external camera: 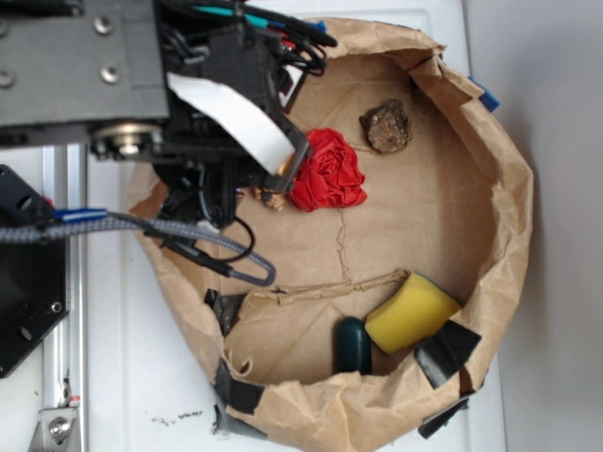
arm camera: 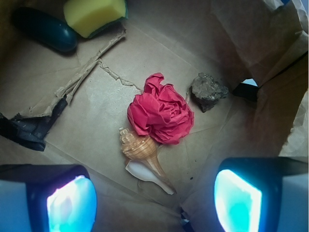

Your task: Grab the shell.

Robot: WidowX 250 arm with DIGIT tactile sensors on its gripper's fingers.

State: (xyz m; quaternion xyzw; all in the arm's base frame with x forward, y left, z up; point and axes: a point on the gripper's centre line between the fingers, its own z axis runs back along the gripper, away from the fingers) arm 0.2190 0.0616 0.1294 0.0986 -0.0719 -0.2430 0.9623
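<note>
The shell (arm camera: 144,155), glossy tan-orange with a knobby whorl and a long pale tail, lies on the brown paper floor right beside the crumpled red cloth (arm camera: 161,114). In the exterior view only a small tan bit of the shell (external camera: 275,200) peeks out from under the arm, left of the red cloth (external camera: 326,172). My gripper (arm camera: 154,203) hovers above it, open, its two glowing pads spread wide on either side with nothing between them. The shell sits just ahead of the gap between the pads.
A rough dark-brown rock (arm camera: 207,91) lies right of the cloth. A yellow sponge (arm camera: 95,15) and a dark green oblong object (arm camera: 44,29) sit at the far side. The crumpled paper bag wall (external camera: 509,217) rings everything, with black tape (arm camera: 29,126) on the torn cardboard.
</note>
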